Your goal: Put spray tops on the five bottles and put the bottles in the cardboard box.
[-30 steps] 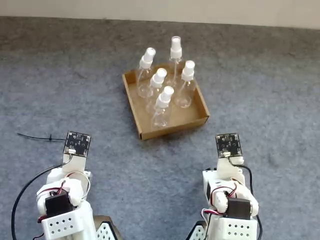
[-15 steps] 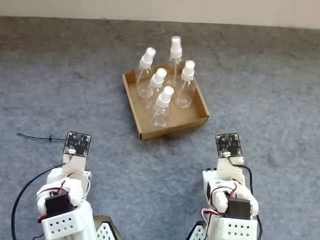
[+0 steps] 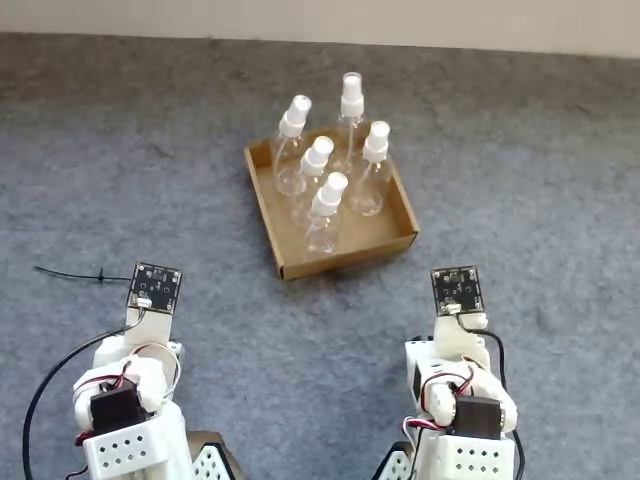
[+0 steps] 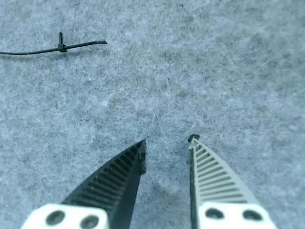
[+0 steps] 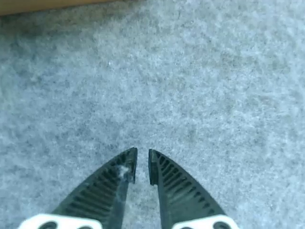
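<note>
The box (image 3: 345,260) sits on the grey tabletop (image 3: 530,150) towards the far middle, turned at a slant, and all five bottles (image 3: 322,228) stand upright inside it. They are packed close together, each with a white spray top (image 3: 351,95) on. Three bottles stand along the back and right side, and two stand in line nearer the front wall. Both arms are drawn back at the near edge, well apart from the box. The left arm (image 3: 130,400) is in the near left corner and the right arm (image 3: 460,395) in the near right. In its own wrist view the left pincer (image 4: 167,142) hangs over bare grey cover with its fingers apart and nothing between them. A thin black cable tie (image 4: 59,47) lies on the cover beyond it. From above, the tie (image 3: 70,273) lies just off the left arm's outer side, far from the box and touching nothing else. The right pincer (image 5: 143,155) has its fingertips drawn almost together, with a slim gap between them, and holds nothing. A strip of the box (image 5: 47,5) edge shows beyond it, with open cover in between. Nothing lies between either arm and the box.
</note>
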